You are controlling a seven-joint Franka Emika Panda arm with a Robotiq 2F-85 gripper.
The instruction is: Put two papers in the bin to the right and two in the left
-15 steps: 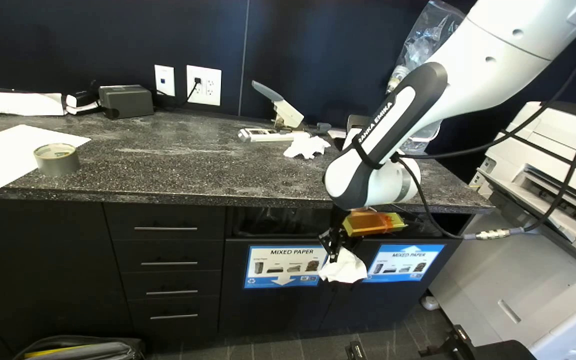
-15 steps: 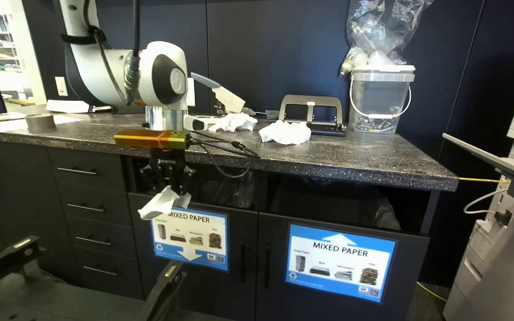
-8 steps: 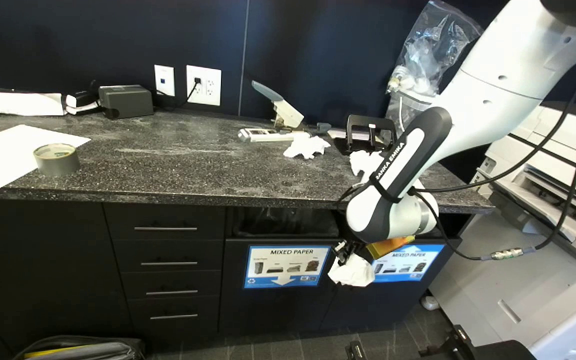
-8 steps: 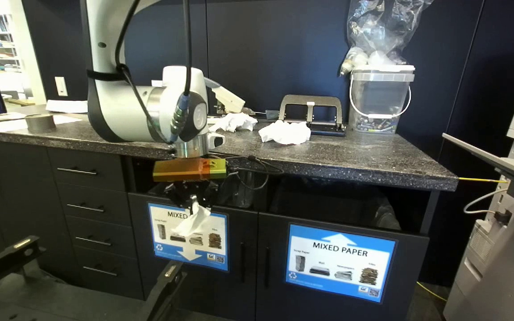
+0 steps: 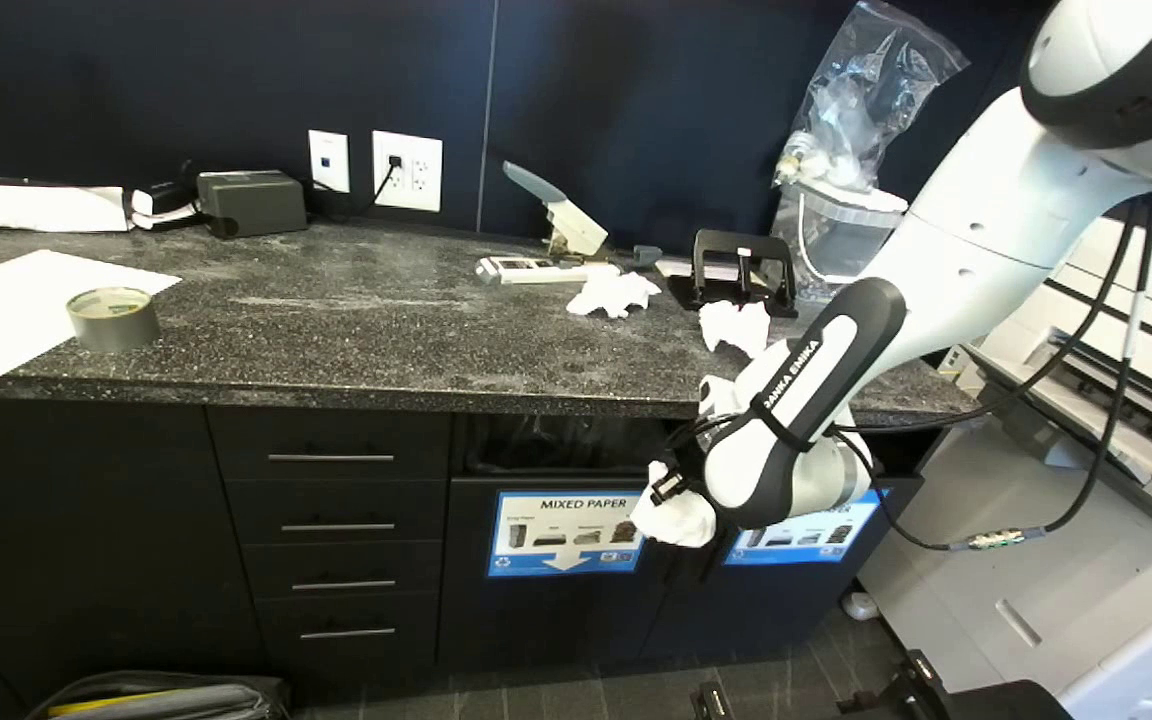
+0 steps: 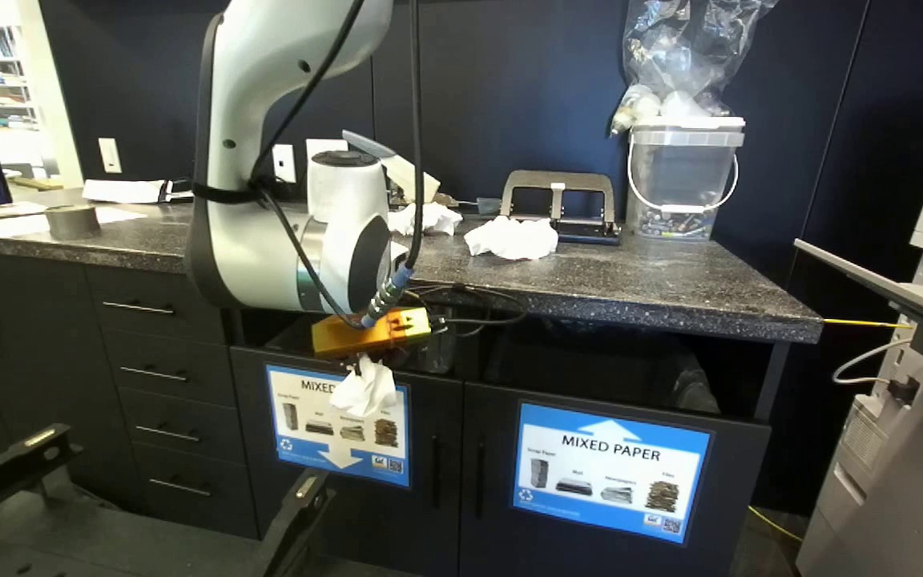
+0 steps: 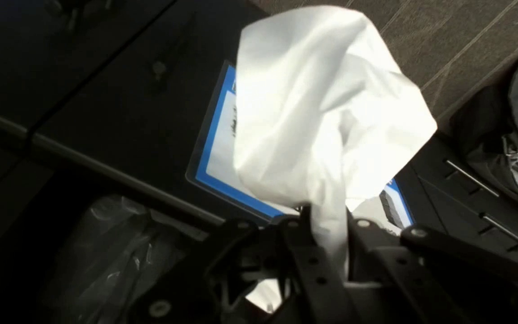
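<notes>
As the robot's white arm (image 6: 249,260) has been lowered and tilted during the last second, the crumpled paper wad (image 6: 365,388) in its claw (image 7: 329,220) has been carried along the front of the left bin (image 6: 429,409) – rightward, as seen in an exterior view. The claw is pinched tight on a thin fold of the wad, the rest of which is spread loosely beyond the pinch. Part of the bin's pale sign (image 6: 333,437) is covered by the wad, which is held outside, lower than the slot (image 5: 566,448); it has not yet been let go. A drop into the left bin is apparently being prepared – the wad would need to be raised and turned inward, and its loose edges could be caught on the lip (image 5: 536,480). On the dark counter (image 5: 366,320), a nearer wad (image 6: 513,239) is seen just in front of a hole punch (image 6: 558,178), and a farther wad (image 5: 614,294) beyond it. No fourth wad can be seen, so whether one has already been binned is not known.
</notes>
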